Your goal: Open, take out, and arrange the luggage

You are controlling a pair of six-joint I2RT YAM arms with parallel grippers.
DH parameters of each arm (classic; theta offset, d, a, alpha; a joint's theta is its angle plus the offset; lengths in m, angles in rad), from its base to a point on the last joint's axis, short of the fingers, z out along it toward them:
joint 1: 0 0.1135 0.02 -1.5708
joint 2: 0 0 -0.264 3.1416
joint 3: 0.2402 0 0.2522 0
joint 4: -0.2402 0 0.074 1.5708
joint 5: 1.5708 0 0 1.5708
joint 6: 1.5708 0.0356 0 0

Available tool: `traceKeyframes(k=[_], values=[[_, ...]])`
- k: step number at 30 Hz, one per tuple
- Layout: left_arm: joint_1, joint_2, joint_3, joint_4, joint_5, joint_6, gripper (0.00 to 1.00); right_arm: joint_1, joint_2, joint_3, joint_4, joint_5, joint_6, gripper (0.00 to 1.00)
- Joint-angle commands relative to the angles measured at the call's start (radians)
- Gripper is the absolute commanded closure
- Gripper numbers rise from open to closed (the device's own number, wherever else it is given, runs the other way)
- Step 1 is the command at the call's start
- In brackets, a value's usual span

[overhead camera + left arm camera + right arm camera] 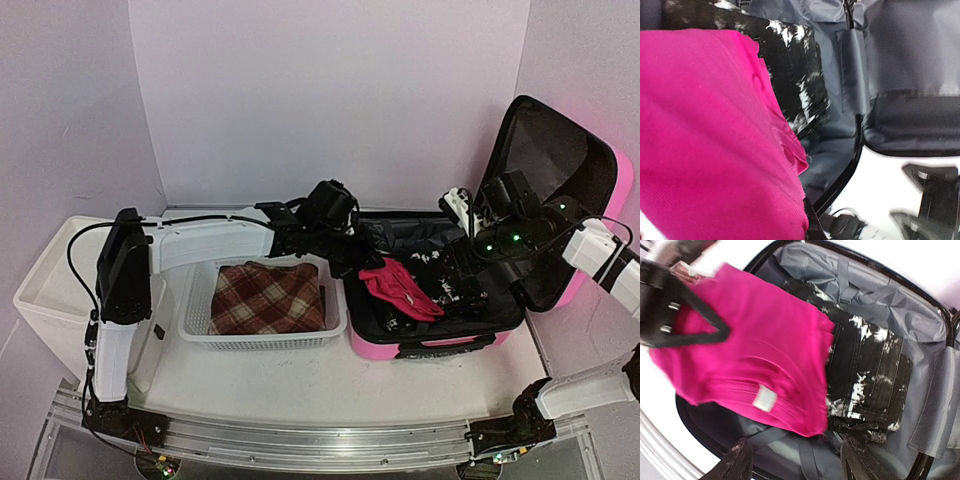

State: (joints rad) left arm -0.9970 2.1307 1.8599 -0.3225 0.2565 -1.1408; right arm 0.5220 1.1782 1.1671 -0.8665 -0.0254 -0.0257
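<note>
We see the left end effector reaching into the open luggage, and its fingers are closed on the edge of a bright pink top. The cloth hangs from the grip above the lining. In the left wrist view that top fills most of the left half of the picture. The right end effector hovers over the same compartment, jaws spread wide and holding nothing. Under it lie folded black-and-white jeans, flat on the grey lining. The luggage sits on the right of the white bench, with its lid tilted up toward the right wall. Just beside it to the left stands a white mesh basket holding a plaid cloth. Pale lilac walls close the space in.
</note>
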Motion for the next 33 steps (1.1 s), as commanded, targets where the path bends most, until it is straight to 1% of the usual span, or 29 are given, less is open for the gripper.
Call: traceKeyframes(k=[1,5,12,16,20,25,30,33], values=[[-0.005,-0.135,-0.031,-0.100,-0.035,0.171,1.00,0.001,0.018,0.036,-0.018,0.020,0.018,0.40],[0.003,-0.220,-0.080,-0.210,-0.052,0.291,1.00,0.001,0.033,0.036,-0.021,0.008,0.053,0.41],[0.048,-0.455,-0.358,-0.242,-0.083,0.423,1.00,0.002,0.046,0.034,-0.021,-0.002,0.059,0.43],[0.107,-0.596,-0.496,-0.244,-0.061,0.467,1.00,0.002,0.058,0.035,-0.022,-0.013,0.068,0.44],[0.197,-0.694,-0.608,-0.255,0.008,0.493,1.00,0.001,0.075,0.046,-0.022,-0.024,0.075,0.44],[0.262,-0.712,-0.658,-0.274,0.110,0.573,1.00,0.002,0.092,0.063,-0.023,-0.038,0.082,0.46],[0.312,-0.682,-0.707,-0.276,0.117,0.669,1.00,0.001,0.108,0.082,-0.028,-0.045,0.088,0.47],[0.339,-0.678,-0.729,-0.295,0.092,0.726,1.00,0.001,0.113,0.092,-0.033,-0.052,0.093,0.48]])
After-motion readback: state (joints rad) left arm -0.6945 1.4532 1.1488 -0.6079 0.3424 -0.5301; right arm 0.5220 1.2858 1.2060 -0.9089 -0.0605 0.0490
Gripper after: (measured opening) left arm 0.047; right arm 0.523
